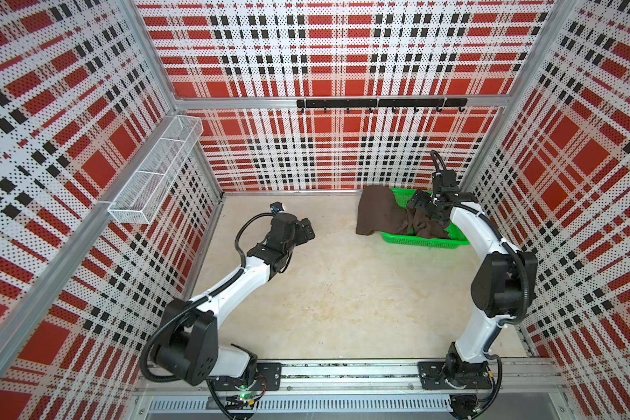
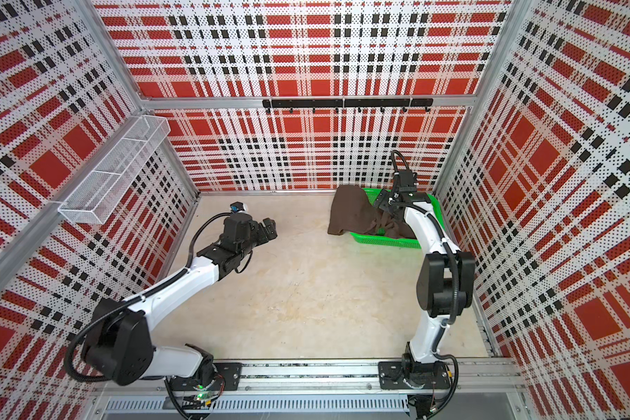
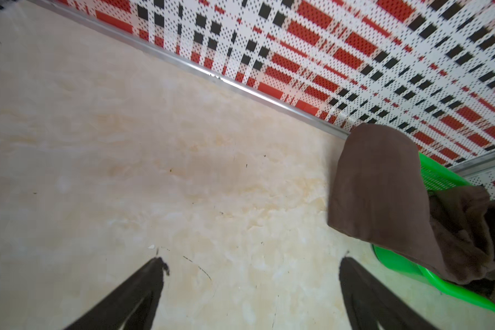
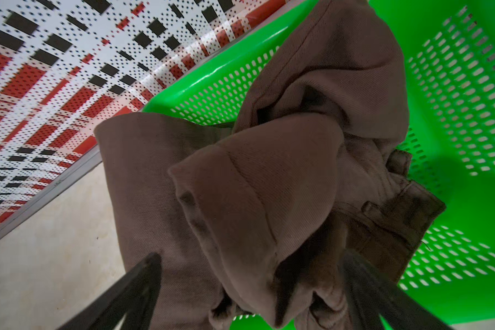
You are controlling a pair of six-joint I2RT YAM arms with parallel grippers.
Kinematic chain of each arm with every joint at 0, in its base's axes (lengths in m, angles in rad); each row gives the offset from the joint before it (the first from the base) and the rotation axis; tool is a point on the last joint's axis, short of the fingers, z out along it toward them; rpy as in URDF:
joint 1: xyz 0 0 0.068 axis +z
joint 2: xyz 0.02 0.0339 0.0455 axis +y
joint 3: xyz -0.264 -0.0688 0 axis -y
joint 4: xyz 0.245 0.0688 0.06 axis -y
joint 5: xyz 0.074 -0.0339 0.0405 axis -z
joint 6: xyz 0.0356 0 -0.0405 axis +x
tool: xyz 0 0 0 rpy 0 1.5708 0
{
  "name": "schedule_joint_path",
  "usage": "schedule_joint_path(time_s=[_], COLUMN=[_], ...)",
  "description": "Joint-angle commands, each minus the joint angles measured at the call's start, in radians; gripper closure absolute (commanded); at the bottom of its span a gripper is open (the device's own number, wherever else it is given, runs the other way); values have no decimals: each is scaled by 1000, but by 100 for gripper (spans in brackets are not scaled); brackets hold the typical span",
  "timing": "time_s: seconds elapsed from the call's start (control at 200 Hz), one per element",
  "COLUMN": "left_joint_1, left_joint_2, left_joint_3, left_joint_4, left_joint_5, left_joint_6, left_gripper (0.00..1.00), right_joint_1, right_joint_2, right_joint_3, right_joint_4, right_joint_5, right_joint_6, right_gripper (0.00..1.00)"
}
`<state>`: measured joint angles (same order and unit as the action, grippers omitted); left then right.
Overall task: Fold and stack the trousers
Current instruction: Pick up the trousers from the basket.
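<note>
Only the right wrist view shows the waistband [image 4: 397, 217] of the trousers [image 4: 255, 185], crumpled in the green basket [image 4: 469, 200], one part draped over its rim onto the table [image 1: 342, 291]. The right claw [image 4: 250, 257] hangs spread just over them; the left claw [image 3: 252, 260], spread too, is well apart.

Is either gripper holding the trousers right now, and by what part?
Neither. The right gripper is open over the trousers in the basket; the left gripper is open too.

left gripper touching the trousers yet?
Apart. In both top views the left gripper sits over bare table, a wide gap from the trousers draped over the green basket.
</note>
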<state>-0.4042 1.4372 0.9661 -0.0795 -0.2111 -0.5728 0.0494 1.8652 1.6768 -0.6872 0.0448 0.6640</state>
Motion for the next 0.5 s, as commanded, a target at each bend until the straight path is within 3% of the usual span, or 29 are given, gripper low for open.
schedule_joint_path(time_s=[0.0, 0.496], left_joint_1=[8, 7], left_joint_2=[50, 125], left_joint_3=[40, 4], left_joint_4=[67, 130], left_joint_5=[71, 112], left_joint_6=[24, 21], left_gripper=[2, 2], right_joint_1=[-7, -6], right_joint_2=[50, 329], right_joint_3=[52, 155], right_joint_4=[-46, -79], right_joint_5=[12, -33], right_joint_6=[4, -11], right_gripper=[0, 0])
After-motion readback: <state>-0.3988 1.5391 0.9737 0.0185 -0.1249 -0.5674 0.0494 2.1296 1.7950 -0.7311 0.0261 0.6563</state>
